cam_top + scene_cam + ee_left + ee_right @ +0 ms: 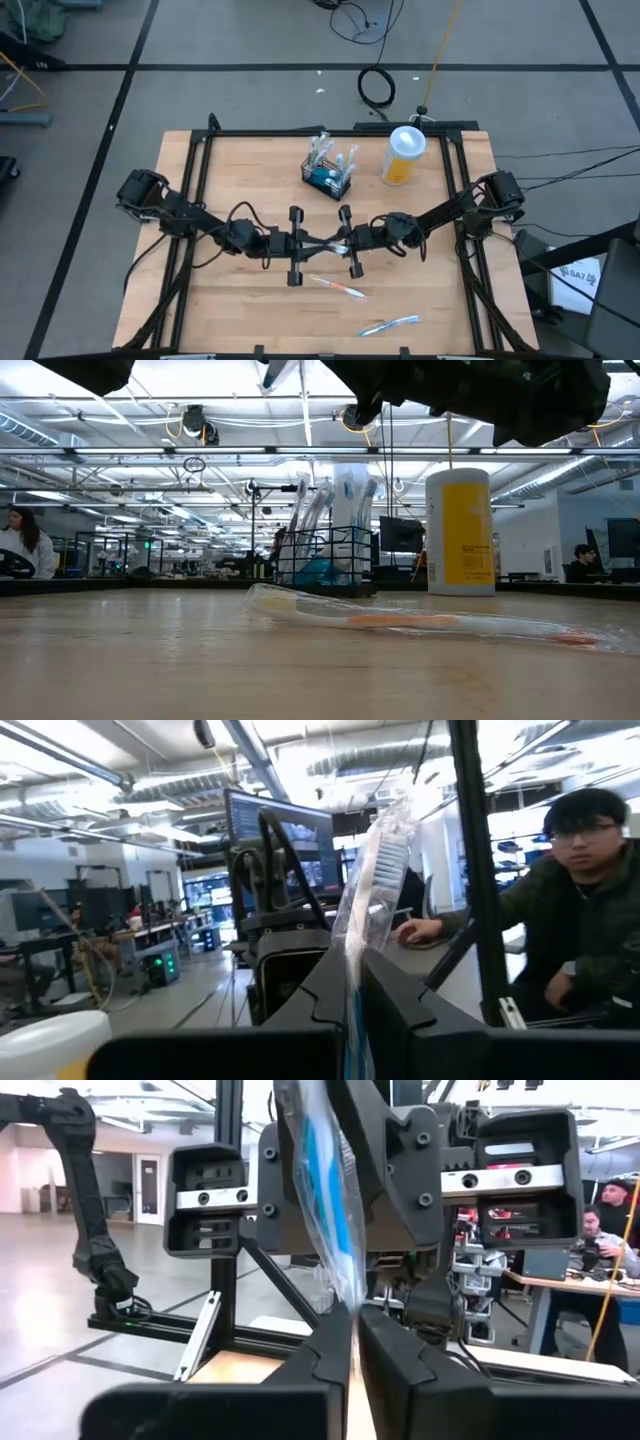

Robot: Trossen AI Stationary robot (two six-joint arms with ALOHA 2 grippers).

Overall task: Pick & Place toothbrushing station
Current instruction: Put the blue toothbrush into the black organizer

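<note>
Both grippers meet over the middle of the table (pixel 200 310). Left gripper (pixel 322 244) and right gripper (pixel 338 243) face each other, tips almost touching. Each is clamped on the same wrapped toothbrush (pixel 335 246): the wrist views show the clear wrapper pinched between each pair of fingers.

Wire basket (pixel 329 178) sits on the table beyond the grippers, toward the far edge, well apart from both, with wrapped brushes standing in it. Yellow cup (pixel 403 155) just beside the basket.

Two more wrapped toothbrushes lie flat on the near side of the grippers: one with orange (pixel 337 287) close by, one blue (pixel 390 324) farther off.
</note>
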